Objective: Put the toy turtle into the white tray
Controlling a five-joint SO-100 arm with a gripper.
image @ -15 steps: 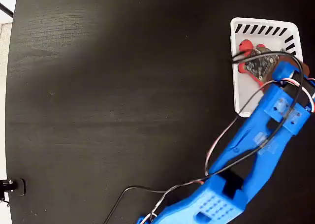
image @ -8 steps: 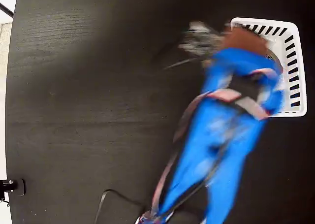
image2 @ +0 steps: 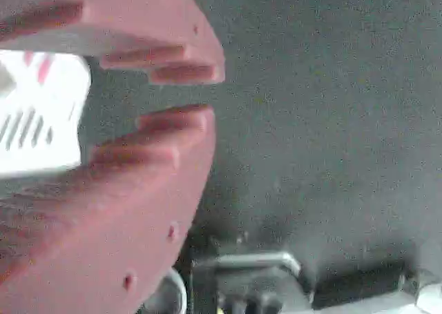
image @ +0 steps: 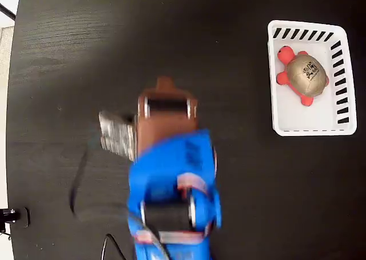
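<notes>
Fixed view pretty much settles it: the turtle (image: 303, 75) is sitting inside the white tray (image: 309, 124), up in the tray's upper half, shell side up with its red head pointing toward the tray's left wall, and nothing is touching it. The tray is parked at the top right corner of the black surface (image: 86, 54). So as far as I can judge, the actual job looks done, and all that could be left is the arm parking itself somewhere. The blue arm (image: 171, 180) is well away from the tray, over the middle of the surface toward the bottom edge, and it's smeared with motion blur, so details on it are rough. Wrist view shows the jaws (image2: 181, 94) as two reddish-brown fingers with only a narrow gap between the tips and nothing held in there, just dark surface behind them; a blurry slice of the tray (image2: 41, 121) shows at the left edge of that shot. Head count: one turtle, one tray, one arm with one pair of jaws. There's also a small grey circuit-board-looking bit (image: 117, 135) hanging off the left side of the arm's wrist, probably the wrist camera, and one little black clamp thing (image: 12, 216) at the bottom left edge of the surface.
</notes>
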